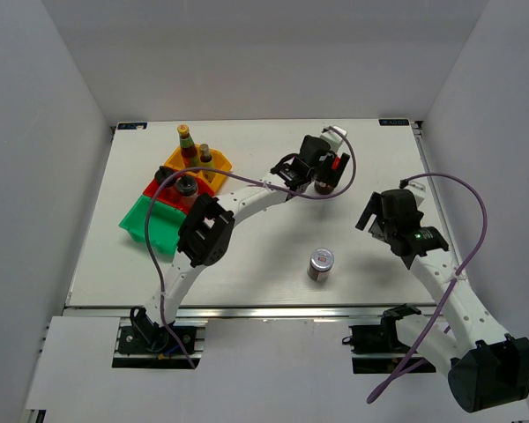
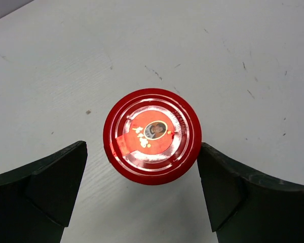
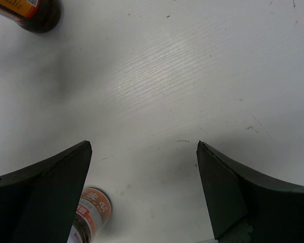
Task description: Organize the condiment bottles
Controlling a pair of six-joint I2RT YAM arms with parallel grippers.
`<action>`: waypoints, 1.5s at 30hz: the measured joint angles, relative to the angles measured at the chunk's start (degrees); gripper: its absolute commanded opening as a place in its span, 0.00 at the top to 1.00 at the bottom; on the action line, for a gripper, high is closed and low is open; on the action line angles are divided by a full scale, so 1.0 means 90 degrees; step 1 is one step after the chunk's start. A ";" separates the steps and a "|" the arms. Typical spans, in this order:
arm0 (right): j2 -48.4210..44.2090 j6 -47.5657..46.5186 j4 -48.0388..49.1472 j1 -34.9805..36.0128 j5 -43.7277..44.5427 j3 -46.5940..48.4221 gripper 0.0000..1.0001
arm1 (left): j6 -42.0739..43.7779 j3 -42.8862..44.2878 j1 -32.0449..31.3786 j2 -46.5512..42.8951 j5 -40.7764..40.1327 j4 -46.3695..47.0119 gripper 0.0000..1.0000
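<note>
glossy red jar lid [image 2: 152,135], matt white table [image 2: 233,61]

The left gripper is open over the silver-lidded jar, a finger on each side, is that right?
No. The left gripper is open over the red-capped jar, not the silver-lidded jar, a finger on each side; the left wrist view shows it.

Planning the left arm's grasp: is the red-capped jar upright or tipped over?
Upright: the red-capped jar shows its full round cap from above in the left wrist view, body hidden beneath.
</note>
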 measured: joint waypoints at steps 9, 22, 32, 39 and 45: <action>0.0002 -0.0044 0.0053 0.0000 -0.0002 -0.0022 0.11 | 0.0036 0.0401 0.0000 0.0512 0.0041 0.0248 0.02; 0.0002 -0.0083 0.0148 0.0000 -0.0010 -0.0032 0.11 | 0.0078 0.0401 0.0000 0.0537 0.0049 0.0918 0.47; 0.0002 -0.0097 0.0148 0.0000 -0.0010 -0.0032 0.11 | 0.0092 0.0160 0.0000 0.0454 -0.0046 0.1163 0.79; 0.0002 -0.0100 0.0148 0.0000 -0.0015 -0.0032 0.11 | -0.0032 -0.0646 0.0000 -0.0299 -0.0413 0.0629 1.00; 0.0000 -0.0104 0.0177 0.0000 -0.0044 -0.0112 0.11 | -0.0260 -0.2543 0.0000 -0.2008 -0.0964 0.0075 1.00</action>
